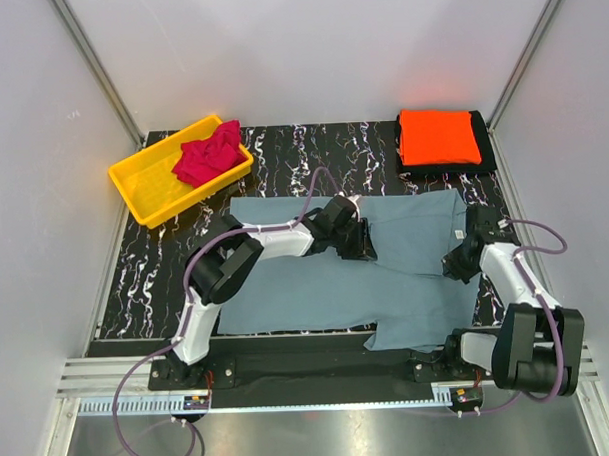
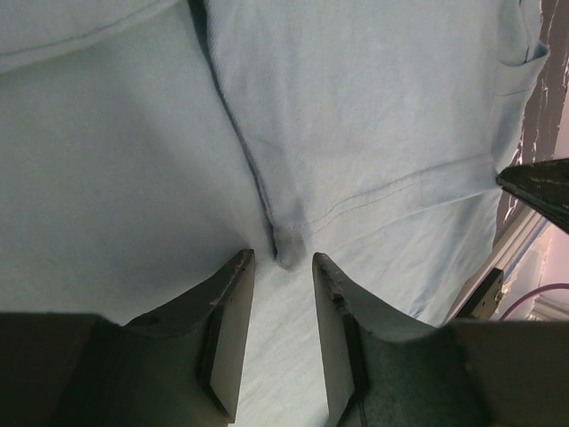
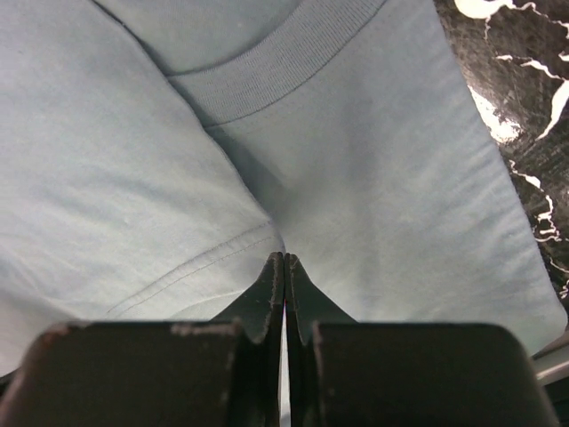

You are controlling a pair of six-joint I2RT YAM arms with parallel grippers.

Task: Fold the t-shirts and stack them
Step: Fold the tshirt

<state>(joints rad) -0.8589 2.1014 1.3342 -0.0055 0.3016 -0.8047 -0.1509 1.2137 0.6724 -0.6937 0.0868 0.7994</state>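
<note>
Here, near the bench's right edge, the right gripper [image 3: 284, 259] pinches the grey-blue shirt [image 1: 287, 289]; the left gripper [image 2: 281, 258] hangs open above it.

Lab test cell — white walls [image 1: 308, 48], alu. rail [image 1: 330, 385].

The grey-blue t-shirt [image 1: 317, 288] is soft, matt knitted cloth. It is smooth over the body, with a ribbed collar band [image 3: 276, 67] and stitched hems. Beyond it, the orange t-shirt [image 1: 438, 135] and the crimson t-shirt [image 1: 207, 156] are matt cloth too. The crimson one lies in a yellow bin [image 1: 158, 180] of smooth, glossy plastic. Under the grey-blue shirt, the counter [image 1: 282, 154] is black with white marbled veins and faintly shiny. The left tool [image 2: 281, 260] and right tool [image 3: 284, 258] have dark, matt fingers with scuffed edges. Nearer than the shirt runs a ribbed bare-metal rail [image 1: 310, 388].
</note>
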